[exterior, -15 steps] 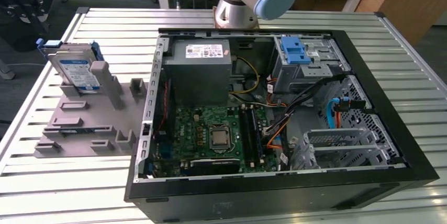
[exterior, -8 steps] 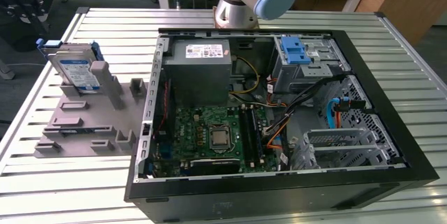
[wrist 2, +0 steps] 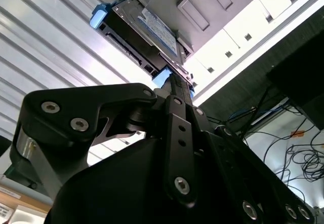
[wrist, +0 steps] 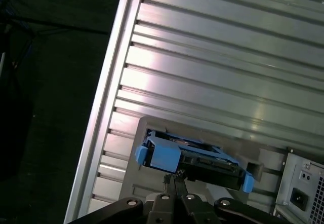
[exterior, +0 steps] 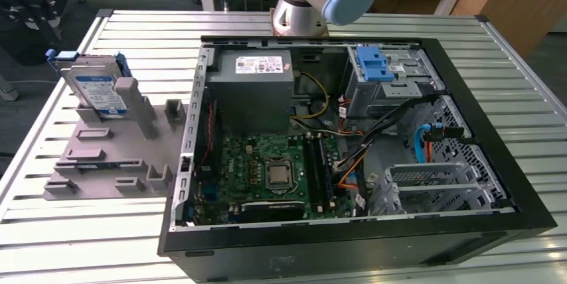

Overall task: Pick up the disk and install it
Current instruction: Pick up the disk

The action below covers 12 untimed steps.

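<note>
The gripper [wrist: 173,176] has its two fingers drawn together at the tips with nothing between them, and in both wrist views it points at the disk [wrist: 202,163] without touching it. In the exterior view the disk stands on edge in a grey holder [exterior: 115,164] on the slatted table [exterior: 89,244], on the exterior view's left of the open computer case [exterior: 496,164]. The pick looks barely begun. To do it well, the fingers need to open wider than the drive is thick, close on its flat faces midway between the ends of the blue bracket [wrist: 158,155], and draw it out along the holder's slot, since a sideways pull could jam it or drag the holder
</note>
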Motion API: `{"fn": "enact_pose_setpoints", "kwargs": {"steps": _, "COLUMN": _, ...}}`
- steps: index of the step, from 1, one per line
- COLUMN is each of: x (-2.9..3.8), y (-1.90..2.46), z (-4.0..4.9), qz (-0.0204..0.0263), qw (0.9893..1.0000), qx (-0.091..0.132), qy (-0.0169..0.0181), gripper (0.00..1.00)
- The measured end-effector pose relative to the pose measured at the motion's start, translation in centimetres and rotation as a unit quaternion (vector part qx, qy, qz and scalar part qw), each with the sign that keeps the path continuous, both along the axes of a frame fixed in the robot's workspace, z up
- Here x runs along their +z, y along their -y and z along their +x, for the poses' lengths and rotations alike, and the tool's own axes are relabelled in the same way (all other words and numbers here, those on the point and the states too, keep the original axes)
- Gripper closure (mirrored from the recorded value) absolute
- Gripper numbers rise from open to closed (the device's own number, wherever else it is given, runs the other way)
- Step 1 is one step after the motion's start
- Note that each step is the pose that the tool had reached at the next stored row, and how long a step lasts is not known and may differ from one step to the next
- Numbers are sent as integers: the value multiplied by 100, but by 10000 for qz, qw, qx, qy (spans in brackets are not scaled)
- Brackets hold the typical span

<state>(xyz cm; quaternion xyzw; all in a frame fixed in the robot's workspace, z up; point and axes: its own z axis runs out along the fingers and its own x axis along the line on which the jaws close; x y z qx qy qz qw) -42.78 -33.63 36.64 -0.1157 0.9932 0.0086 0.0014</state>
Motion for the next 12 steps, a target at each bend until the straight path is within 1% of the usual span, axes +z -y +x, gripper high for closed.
{"fn": "enact_pose_setpoints", "kwargs": {"steps": 2, "x": 0, "y": 0, "z": 0, "qz": 0, "qw": 9999, "qx": 120, "qy": 0, "gripper": 89}}
{"fn": "enact_pose_setpoints", "kwargs": {"steps": 5, "x": -1, "y": 0, "z": 0, "qz": 0, "qw": 9995, "qx": 300, "qy": 0, "gripper": 89}}
{"fn": "enact_pose_setpoints", "kwargs": {"steps": 7, "x": 0, "y": 0, "z": 0, "qz": 0, "qw": 9995, "qx": 306, "qy": 0, "gripper": 89}}
{"fn": "enact_pose_setpoints", "kwargs": {"steps": 9, "x": -1, "y": 0, "z": 0, "qz": 0, "qw": 9994, "qx": 358, "qy": 0, "gripper": 89}}
{"fn": "enact_pose_setpoints", "kwargs": {"steps": 12, "x": 0, "y": 0, "z": 0, "qz": 0, "qw": 9993, "qx": 361, "qy": 0, "gripper": 89}}
